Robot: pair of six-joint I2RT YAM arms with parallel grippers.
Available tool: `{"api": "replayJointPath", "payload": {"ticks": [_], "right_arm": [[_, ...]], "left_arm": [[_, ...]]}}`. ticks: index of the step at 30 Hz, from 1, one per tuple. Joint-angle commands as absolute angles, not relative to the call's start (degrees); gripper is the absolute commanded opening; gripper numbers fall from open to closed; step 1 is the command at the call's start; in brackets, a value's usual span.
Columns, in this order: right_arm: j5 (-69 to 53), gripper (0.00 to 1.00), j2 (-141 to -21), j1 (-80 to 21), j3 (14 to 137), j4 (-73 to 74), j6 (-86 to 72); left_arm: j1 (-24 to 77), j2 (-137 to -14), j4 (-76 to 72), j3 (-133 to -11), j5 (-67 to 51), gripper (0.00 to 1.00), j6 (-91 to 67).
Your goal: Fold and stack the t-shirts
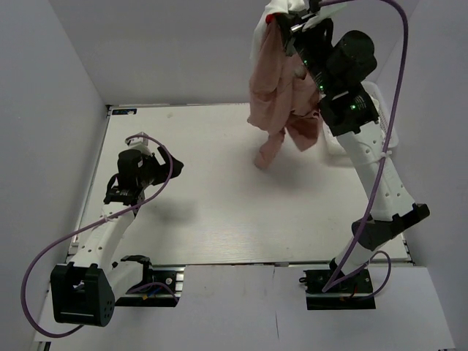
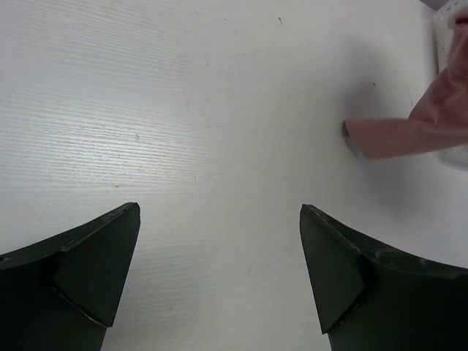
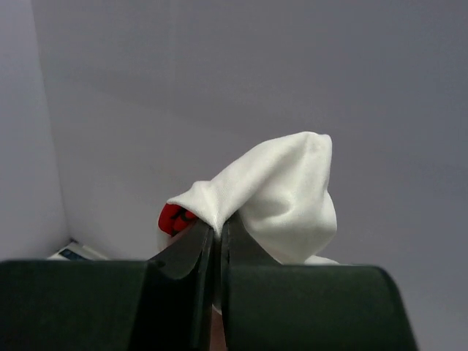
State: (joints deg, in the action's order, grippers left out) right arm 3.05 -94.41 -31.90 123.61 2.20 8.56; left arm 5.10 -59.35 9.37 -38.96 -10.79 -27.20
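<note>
White table (image 1: pixel 219 212) far beneath the shut right gripper (image 3: pixel 217 228), pinching a white cloth t-shirt (image 3: pixel 285 190), dusty-pink cloth t-shirt (image 1: pixel 274 95) dangling under it, likely tangled with it. Low over the table, left gripper (image 2: pixel 219 219) wide open, empty.

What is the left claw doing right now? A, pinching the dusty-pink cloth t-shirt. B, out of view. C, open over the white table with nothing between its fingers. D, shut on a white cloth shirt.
C: the left claw sits open over the white table, its gap empty; the dusty-pink cloth t-shirt hangs across the table by the raised right claw, which is shut on a white cloth t-shirt.
</note>
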Motion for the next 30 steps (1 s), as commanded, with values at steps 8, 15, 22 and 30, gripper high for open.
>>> {"api": "replayJointPath", "payload": {"ticks": [8, 15, 22, 30], "right_arm": [[-7.5, 0.0, -91.8, -32.3, 124.5, -0.1, 13.1], [-18.6, 0.0, -88.6, -33.6, 108.0, 11.6, 3.9], [-12.7, 0.9, -75.7, -33.8, 65.3, -8.0, -3.9], [-1.2, 0.9, -75.0, -33.9, 60.7, -8.8, -6.3]], "left_arm": [[5.4, -57.9, 8.9, -40.4, -12.0, 1.0, -26.6], [5.4, -57.3, 9.6, -40.4, -10.9, 1.0, -26.6], [5.4, -57.3, 9.6, -40.4, -9.5, 1.0, -26.6], [5.4, -61.6, 9.6, -41.0, -11.2, 1.0, -27.2]]}}
